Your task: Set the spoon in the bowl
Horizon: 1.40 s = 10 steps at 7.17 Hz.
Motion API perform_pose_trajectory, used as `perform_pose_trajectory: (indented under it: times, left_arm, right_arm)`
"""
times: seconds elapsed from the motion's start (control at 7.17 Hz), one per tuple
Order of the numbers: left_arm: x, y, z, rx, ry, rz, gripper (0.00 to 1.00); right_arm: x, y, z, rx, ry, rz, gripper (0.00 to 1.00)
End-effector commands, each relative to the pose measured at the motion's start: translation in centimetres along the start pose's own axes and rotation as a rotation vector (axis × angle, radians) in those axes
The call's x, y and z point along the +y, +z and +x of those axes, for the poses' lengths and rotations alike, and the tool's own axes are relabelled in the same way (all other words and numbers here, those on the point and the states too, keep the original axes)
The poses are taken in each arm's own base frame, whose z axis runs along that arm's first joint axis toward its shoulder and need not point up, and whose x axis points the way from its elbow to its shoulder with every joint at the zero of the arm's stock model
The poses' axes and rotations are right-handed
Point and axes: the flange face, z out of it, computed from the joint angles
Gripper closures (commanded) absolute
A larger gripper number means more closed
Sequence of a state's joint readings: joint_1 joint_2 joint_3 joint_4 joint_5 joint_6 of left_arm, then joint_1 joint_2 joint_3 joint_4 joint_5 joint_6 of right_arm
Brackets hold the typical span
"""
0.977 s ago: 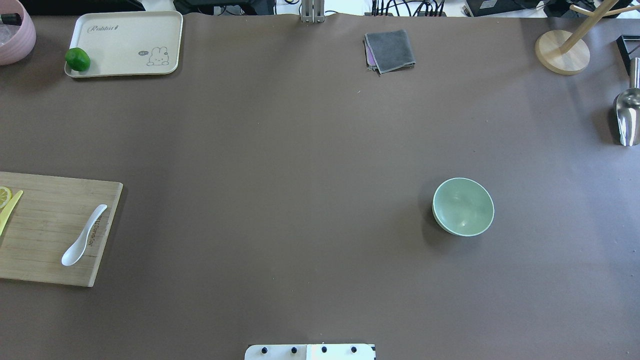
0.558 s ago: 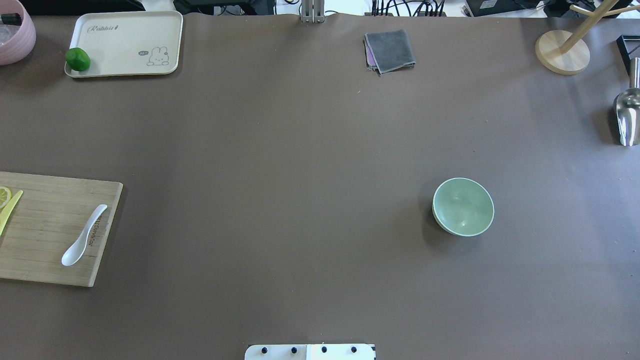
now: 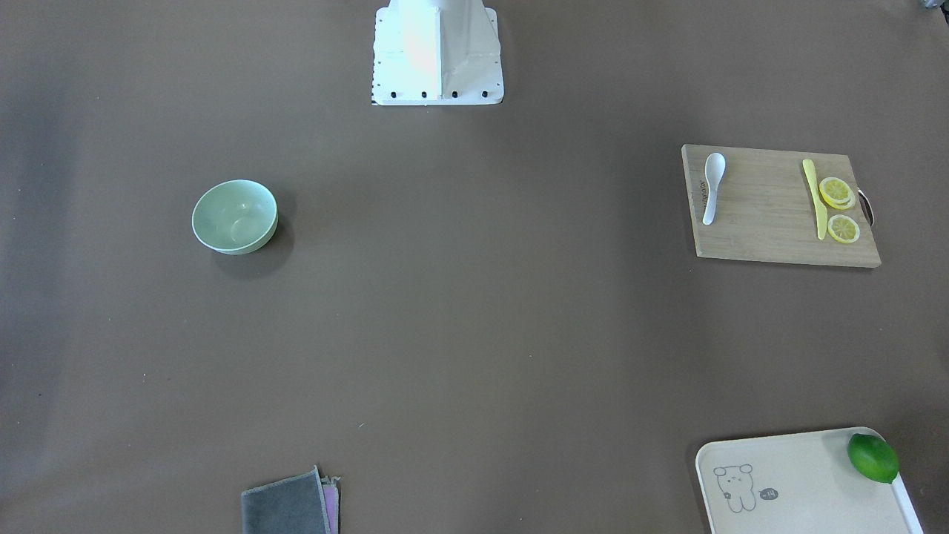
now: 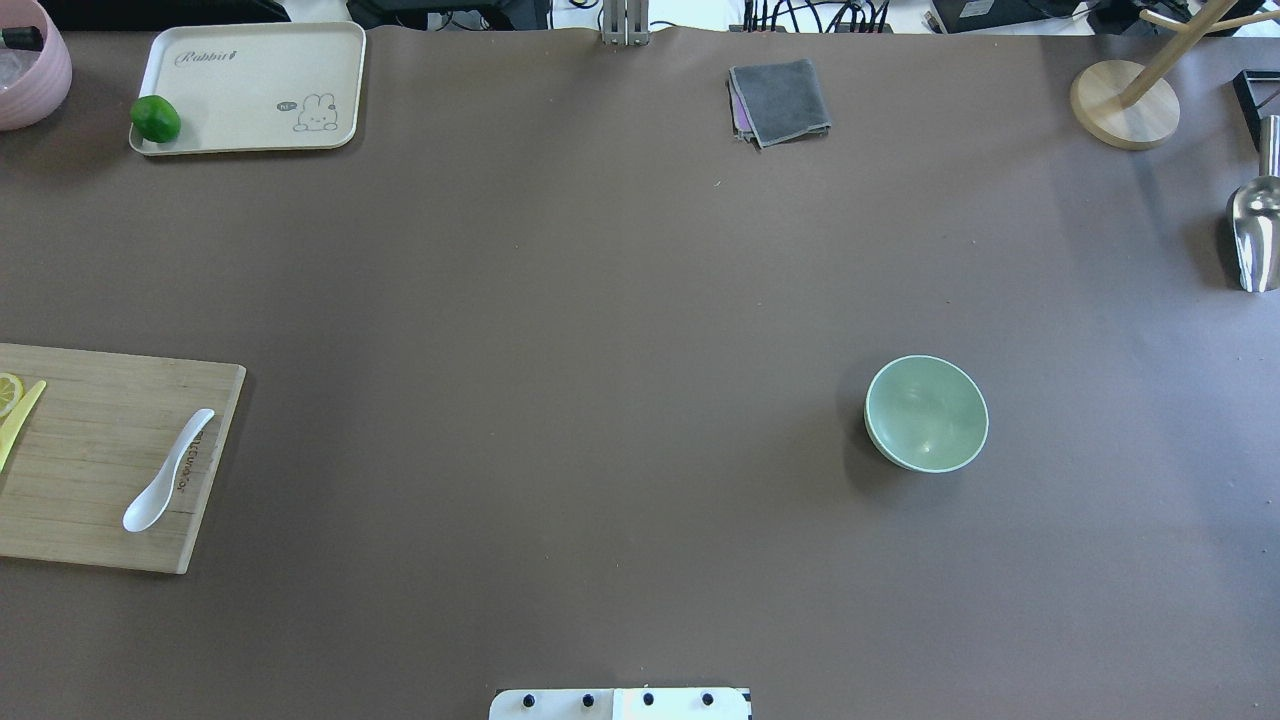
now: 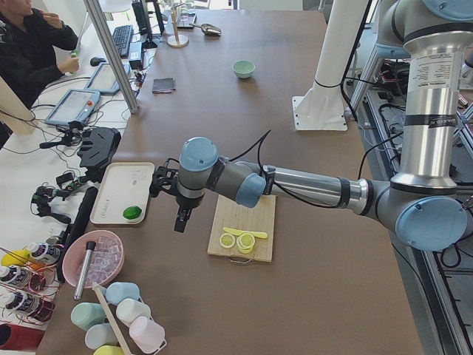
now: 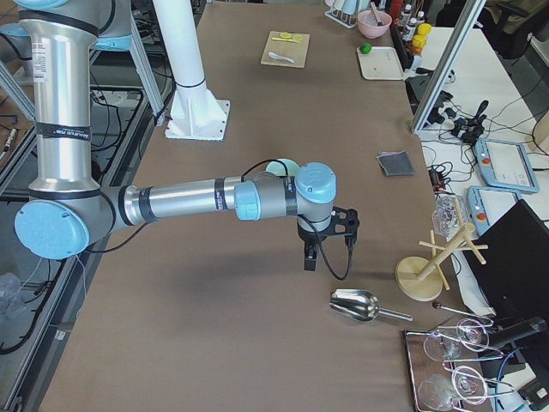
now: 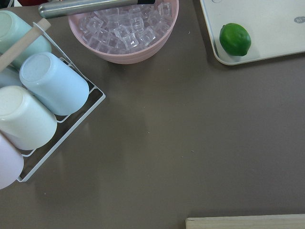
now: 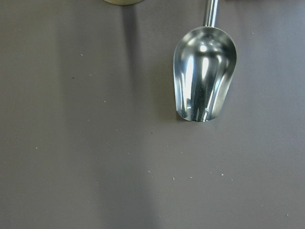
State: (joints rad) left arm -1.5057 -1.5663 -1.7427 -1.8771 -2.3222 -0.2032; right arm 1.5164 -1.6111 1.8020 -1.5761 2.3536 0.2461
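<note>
The white spoon [image 4: 165, 472] lies on the right part of a wooden cutting board [image 4: 80, 500] at the table's left edge, and it also shows in the front view [image 3: 712, 185]. The empty mint-green bowl [image 4: 926, 413] stands on the table's right half, far from the spoon; it also shows in the front view [image 3: 234, 216]. My left gripper [image 5: 181, 220] shows only in the left side view, hanging over the table beside the board. My right gripper [image 6: 310, 257] shows only in the right side view, on the near side of the bowl. I cannot tell whether either is open.
A yellow knife [image 3: 816, 199] and lemon slices [image 3: 838, 193] share the board. A tray [image 4: 250, 60] holds a lime [image 4: 155, 118]. Around the edges are a pink ice bowl [image 7: 124, 28], a cup rack [image 7: 43, 90], a grey cloth [image 4: 780, 100], a metal scoop [image 8: 204, 71] and a wooden stand [image 4: 1122, 105].
</note>
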Motion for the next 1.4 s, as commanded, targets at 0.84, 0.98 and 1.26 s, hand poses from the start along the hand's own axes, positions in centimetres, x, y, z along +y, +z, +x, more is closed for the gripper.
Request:
perform_pose_trajectory:
  times: [0.84,0.98,1.26]
  left_arm:
    - [-3.9,6.6,10.9,0.129,0.076,0.076,0.02]
    - [-3.9,6.6,11.1,0.13,0.064,0.077,0.02]
    - [-4.0,6.5,11.3,0.133,0.058,0.079,0.02]
  right_arm:
    - [0.5,4.1,-13.4,-0.167,-0.28,-0.005,0.0]
    - [1.2,5.2,-16.3,-0.203,-0.29,0.0,0.0]
    - [3.2,7.2,-20.4,-0.263,-0.279,0.014,0.0]
